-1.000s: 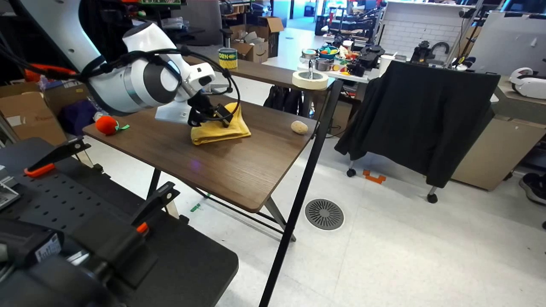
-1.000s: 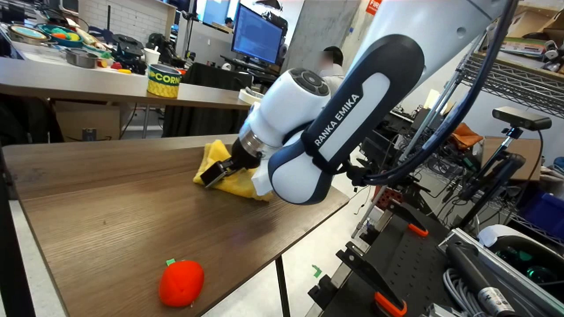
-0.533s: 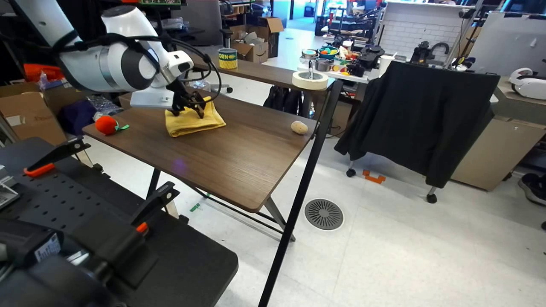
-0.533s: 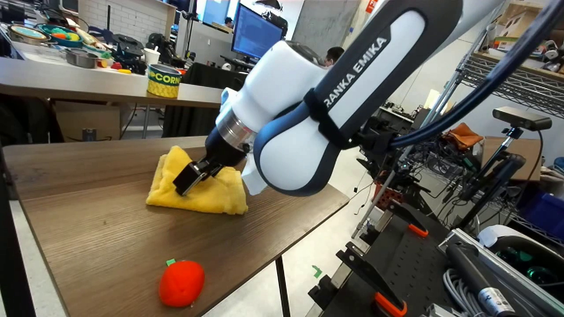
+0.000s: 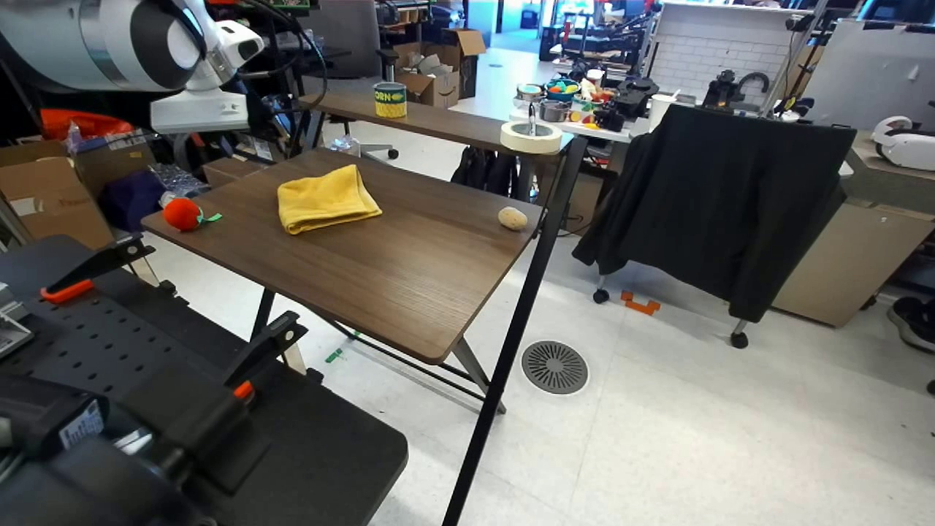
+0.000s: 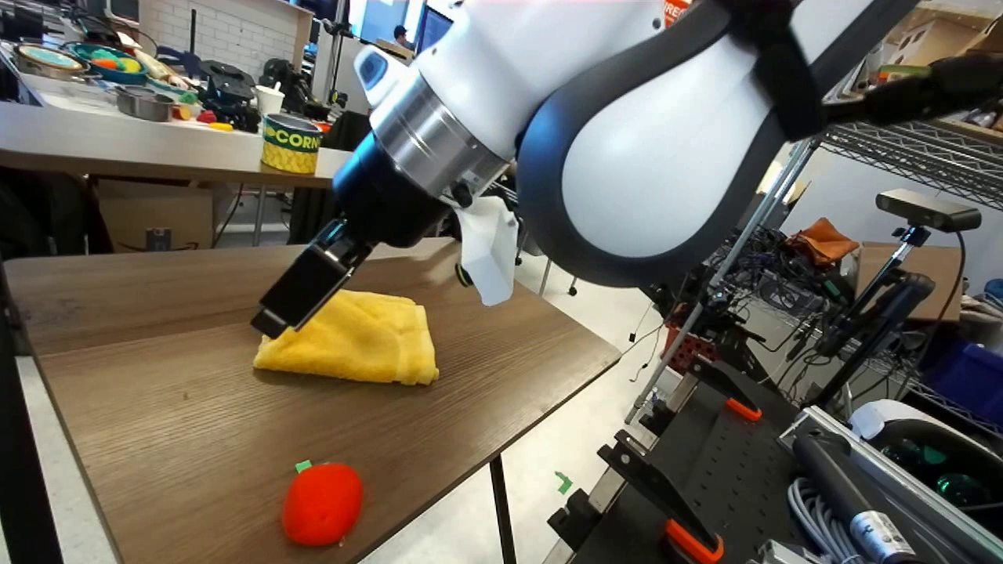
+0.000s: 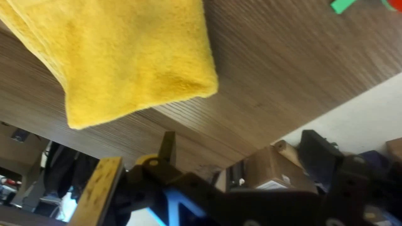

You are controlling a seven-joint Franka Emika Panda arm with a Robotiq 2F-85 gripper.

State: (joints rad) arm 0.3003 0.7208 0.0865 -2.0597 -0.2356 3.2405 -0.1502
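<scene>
A folded yellow cloth [image 5: 329, 199] lies on the brown wooden table [image 5: 409, 285]; it also shows in an exterior view as a thick cloth fold [image 6: 368, 348]. My gripper [image 6: 276, 319] is raised above the table, in front of part of the cloth from that camera. In the wrist view the gripper [image 7: 239, 133] has its two dark fingers [image 7: 309, 147] far apart, nothing between them, and the cloth [image 7: 138, 59] lies apart from them. A soft red vegetable-like toy [image 6: 323, 505] with a green tip rests near a table edge. At the far side sits a pale potato-like object [image 5: 513, 218].
Behind the table is a raised shelf [image 5: 453, 128] bearing a corn can [image 5: 390, 100] and a tape roll [image 5: 531, 137]. A black post [image 5: 522, 321] rises by the table's end. Beside the table stands a black perforated bench [image 5: 329, 453] with orange-handled clamps [image 5: 245, 391].
The gripper and cloth moved together across the table in the first half second. Since then the gripper has risen and backed away, and the cloth lies free with almost no shift.
</scene>
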